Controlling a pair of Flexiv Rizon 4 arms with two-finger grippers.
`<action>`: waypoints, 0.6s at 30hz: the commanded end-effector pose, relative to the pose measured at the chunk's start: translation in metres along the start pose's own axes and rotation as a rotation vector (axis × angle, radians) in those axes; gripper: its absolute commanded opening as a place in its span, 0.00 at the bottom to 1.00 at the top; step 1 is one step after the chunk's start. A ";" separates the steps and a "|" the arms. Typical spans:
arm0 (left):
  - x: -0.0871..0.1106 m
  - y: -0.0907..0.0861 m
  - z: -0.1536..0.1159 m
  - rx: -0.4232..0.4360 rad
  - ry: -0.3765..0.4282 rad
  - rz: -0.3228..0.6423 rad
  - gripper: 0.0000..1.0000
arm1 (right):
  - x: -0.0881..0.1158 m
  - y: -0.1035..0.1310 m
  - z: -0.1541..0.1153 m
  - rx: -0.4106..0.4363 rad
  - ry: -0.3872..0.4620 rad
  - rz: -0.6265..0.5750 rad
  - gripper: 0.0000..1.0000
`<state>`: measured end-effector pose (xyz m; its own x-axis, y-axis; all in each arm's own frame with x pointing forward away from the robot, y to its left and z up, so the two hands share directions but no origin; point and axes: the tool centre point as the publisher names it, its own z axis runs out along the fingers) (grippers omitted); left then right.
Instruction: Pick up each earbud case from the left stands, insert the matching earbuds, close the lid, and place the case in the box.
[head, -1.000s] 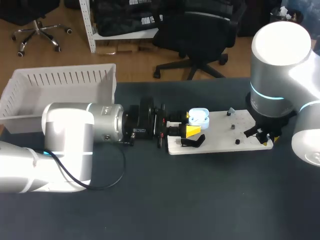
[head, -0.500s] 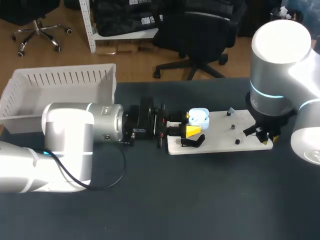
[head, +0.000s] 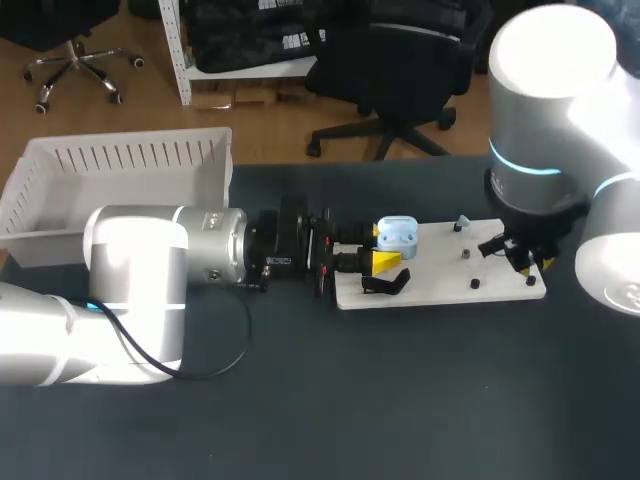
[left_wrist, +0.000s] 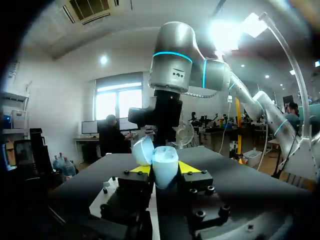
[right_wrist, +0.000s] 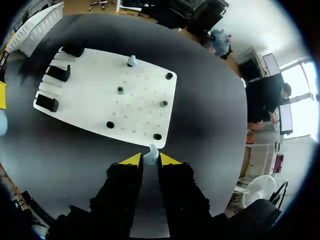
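My left pincer (left_wrist: 165, 171) is clamped on the earbud case (left_wrist: 164, 157), yellow tips on both flanks, lid (left_wrist: 143, 150) swung open & leaning to one side. In the head view the case (head: 397, 235) sits at the left end of the white board (head: 440, 288), just by the black stands (head: 386, 283). My right pincer (right_wrist: 150, 159) pinches a small pale earbud (right_wrist: 151, 153) btw its tips, over the board's right end & well apart from the case. One more pale piece sits on a peg (right_wrist: 131, 61) at the board's far side, prob. the other earbud.

Next job, as I read it: carry this earbud across & seat it in the case.

What can go wrong:
- Thin hold. Only a bit of the earbud is btw my tips, so a quick swing or a bump could twist it or drop it onto the dark table, where it'd be hard to re-grab.
- Orientation. Can't tell which way the stem points. If it doesn't match the socket it jams or sits proud, & the lid won't shut.
- Push force. The case is held by its flanks only, so pressing down hard may tilt it or slide it out of the left pincer.
- The lid. Coming in from the lid side, my right fingers could knock it, flip it shut early or lever the case loose.
- Crowding. Both pincers meet in a tight spot w/ the stands close by, so a clash is likely if I come in low.

The box (head: 120, 165) stands beyond my left arm, no worry yet.
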<state>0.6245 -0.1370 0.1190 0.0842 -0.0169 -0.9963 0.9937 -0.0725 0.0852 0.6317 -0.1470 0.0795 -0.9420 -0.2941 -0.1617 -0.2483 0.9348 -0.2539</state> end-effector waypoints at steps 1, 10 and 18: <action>0.001 -0.001 0.000 -0.004 -0.003 0.003 0.00 | 0.004 0.009 -0.048 0.005 -0.005 0.001 0.00; 0.001 -0.001 0.000 -0.004 -0.003 0.003 0.00 | 0.001 0.050 -0.114 -0.027 0.082 -0.026 0.00; 0.001 -0.001 0.000 -0.004 -0.003 0.003 0.00 | 0.001 0.093 -0.145 -0.027 0.094 -0.042 0.00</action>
<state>0.6246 -0.1370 0.1190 0.0841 -0.0168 -0.9963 0.9937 -0.0724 0.0851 0.5768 -0.0475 0.1854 -0.9420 -0.3219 -0.0953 -0.2972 0.9317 -0.2089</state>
